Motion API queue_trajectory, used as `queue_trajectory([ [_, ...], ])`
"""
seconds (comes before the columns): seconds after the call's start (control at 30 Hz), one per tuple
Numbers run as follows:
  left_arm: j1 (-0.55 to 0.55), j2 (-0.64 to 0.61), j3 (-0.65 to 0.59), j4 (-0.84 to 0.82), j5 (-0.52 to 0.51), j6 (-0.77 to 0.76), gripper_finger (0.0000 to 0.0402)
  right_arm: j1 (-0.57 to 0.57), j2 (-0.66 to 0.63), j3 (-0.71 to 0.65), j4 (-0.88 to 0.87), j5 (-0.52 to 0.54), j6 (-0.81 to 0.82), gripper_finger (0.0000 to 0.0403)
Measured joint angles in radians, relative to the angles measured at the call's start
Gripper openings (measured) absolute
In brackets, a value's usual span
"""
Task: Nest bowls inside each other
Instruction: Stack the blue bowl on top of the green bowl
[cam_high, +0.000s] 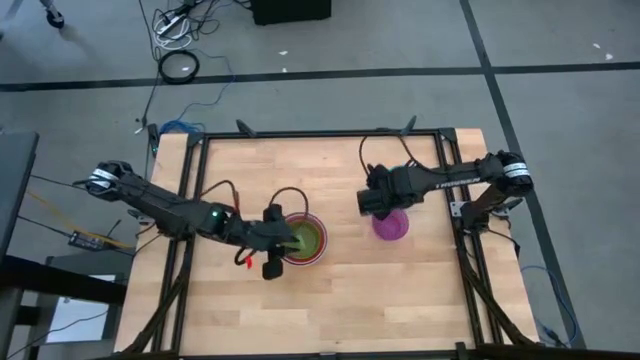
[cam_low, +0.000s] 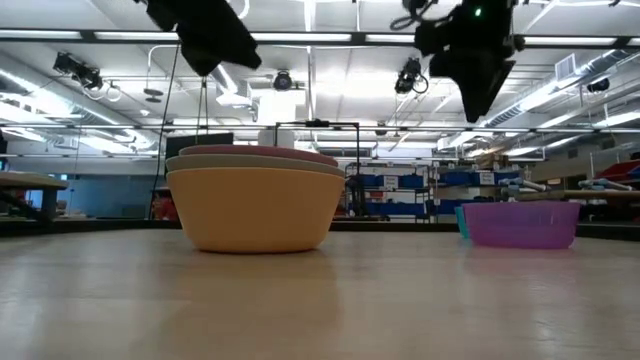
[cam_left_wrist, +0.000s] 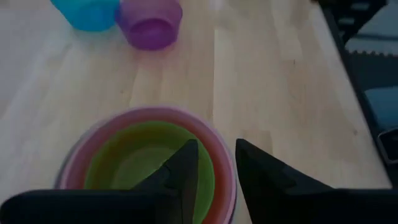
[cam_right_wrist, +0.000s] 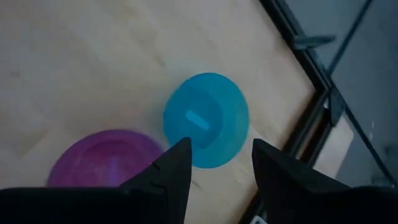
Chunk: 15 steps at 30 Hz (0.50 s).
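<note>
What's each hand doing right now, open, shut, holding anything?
Left hand: open, empty, over the stack of round plastic bowls.
Right hand: open, empty, above the teal-blue round plastic bowl.

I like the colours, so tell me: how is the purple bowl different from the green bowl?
The purple bowl stands by itself on the table, while the green bowl sits nested inside a stack of bigger bowls. The purple bowl has the teal-blue bowl beside it; the green bowl has rims ringing it. The left gripper hangs over the green bowl's rim. Both are round, plain and upright.
</note>
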Motion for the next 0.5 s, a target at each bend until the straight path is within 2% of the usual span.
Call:
queue_trajectory([
  [0.17, 0.021, -0.089, 0.000, 0.007, -0.008, 0.001, 0.0117, -0.143, -0.001, -0.064, 0.038, -0.065, -0.046, 0.0156],
  [0.3, 0.024, -0.161, 0.000, 0.009, -0.048, 0.033, 0.0117, -0.247, -0.001, -0.162, 0.225, -0.199, -0.167, 0.0162],
  [0.4, 0.025, -0.203, 0.001, 0.007, -0.072, 0.053, 0.0117, -0.294, 0.000, -0.233, 0.372, -0.240, -0.232, 0.0168],
  [0.5, 0.025, -0.226, 0.001, 0.007, -0.083, 0.055, 0.0117, -0.319, 0.000, -0.281, 0.449, -0.259, -0.250, 0.0171],
])
